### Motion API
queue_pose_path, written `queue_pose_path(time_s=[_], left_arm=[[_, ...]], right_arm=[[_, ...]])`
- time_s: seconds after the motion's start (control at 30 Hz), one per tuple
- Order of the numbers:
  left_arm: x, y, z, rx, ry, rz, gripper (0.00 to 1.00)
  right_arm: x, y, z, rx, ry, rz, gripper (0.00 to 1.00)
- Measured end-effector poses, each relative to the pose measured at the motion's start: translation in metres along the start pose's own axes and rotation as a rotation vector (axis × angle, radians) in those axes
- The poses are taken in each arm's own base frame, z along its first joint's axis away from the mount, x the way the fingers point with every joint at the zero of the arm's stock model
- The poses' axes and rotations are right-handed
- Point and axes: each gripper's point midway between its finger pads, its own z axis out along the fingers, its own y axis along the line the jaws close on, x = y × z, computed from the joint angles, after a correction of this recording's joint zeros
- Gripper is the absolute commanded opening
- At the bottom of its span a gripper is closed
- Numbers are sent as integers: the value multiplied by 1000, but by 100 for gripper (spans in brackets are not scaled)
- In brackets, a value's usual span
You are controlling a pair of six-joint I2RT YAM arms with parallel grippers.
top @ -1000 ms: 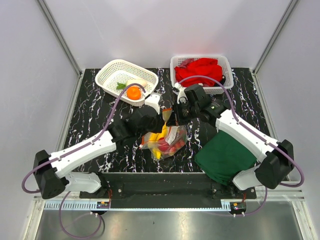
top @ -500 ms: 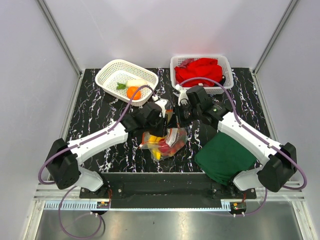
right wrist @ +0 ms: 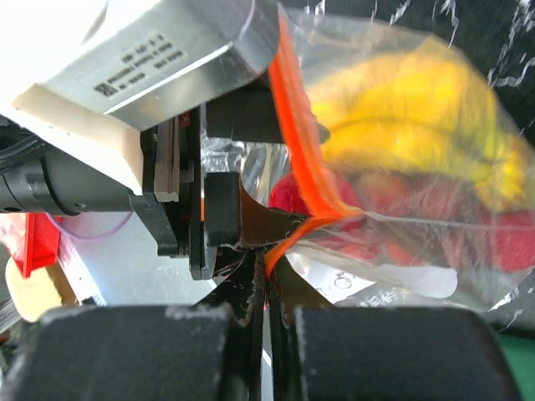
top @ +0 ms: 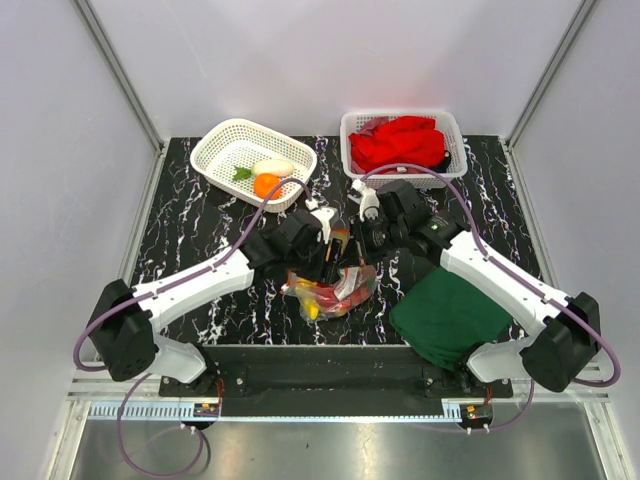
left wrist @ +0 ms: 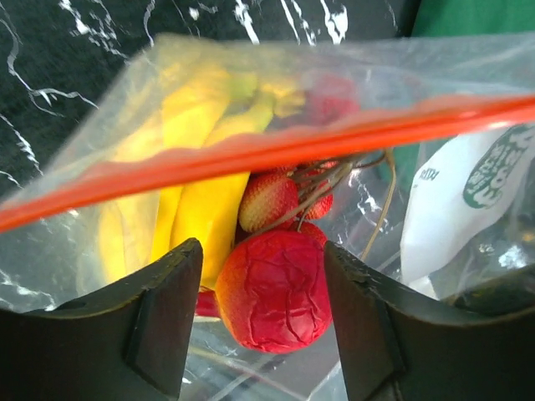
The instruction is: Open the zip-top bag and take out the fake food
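My left gripper [left wrist: 261,267] stands well open with nothing clamped. In its wrist view the two dark fingers [left wrist: 163,322] flank a knobbly red fruit [left wrist: 272,292], with a sliver of gap on either side. I cannot tell whether the tips are already inside the mouth or only against the film. My right gripper [right wrist: 266,292] is closed tight, pinching the end of the orange zip strip [left wrist: 251,150] so that lip is lifted. The zip-top bag [top: 330,290] lies on the black marbled table [top: 190,220] between the two arms, just in front of both wrists. The fake food [top: 322,295] is bunched in the bag's lower half. For the next reach, the strip's long axis is what counts. It runs almost straight across the left wrist view, rising a little to the right, roughly parallel to the line between my left fingers. The red fruit sits dead ahead just past it, with the yellow bananas [left wrist: 196,167] to its left. The left arm is the nearer one for pulling items out, and I judge the right should just keep the lip up. As for writing, a white label [left wrist: 456,200] on the bag carries green print, cut off and unreadable. The sticker [right wrist: 159,63] on the left gripper's body has small text too fine to make out.
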Motion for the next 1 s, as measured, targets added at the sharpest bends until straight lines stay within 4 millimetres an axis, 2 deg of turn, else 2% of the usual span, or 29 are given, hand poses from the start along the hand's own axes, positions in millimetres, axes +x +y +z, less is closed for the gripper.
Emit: queue_pose_path(time_s=[0.27,0.67,0.7,0.73,0.87,0.93,0.97,1.0], left_arm=[[24,-4,4,5,46,8,68],[43,-6,12,27,51,-13,65],[44,-7,12,33,43,-15,62],[45,-8,11,39,39,-17,52],[55,-17,8,71,51,-6,27],[57,-20,6,75,54,-3,20],[57,-21,5,77,51,-1,11],[57,-21,4,77,47,0,8]], right_arm=[[23,-3,-1,-8,63,17,0],[37,-10,2,-1,87,29,0],[39,-10,2,-1,87,29,0],[39,-11,2,2,87,29,0],[34,-16,5,13,57,18,0],[34,-17,7,14,49,15,0],[33,-17,7,14,47,14,0],[34,-17,8,15,47,14,0]])
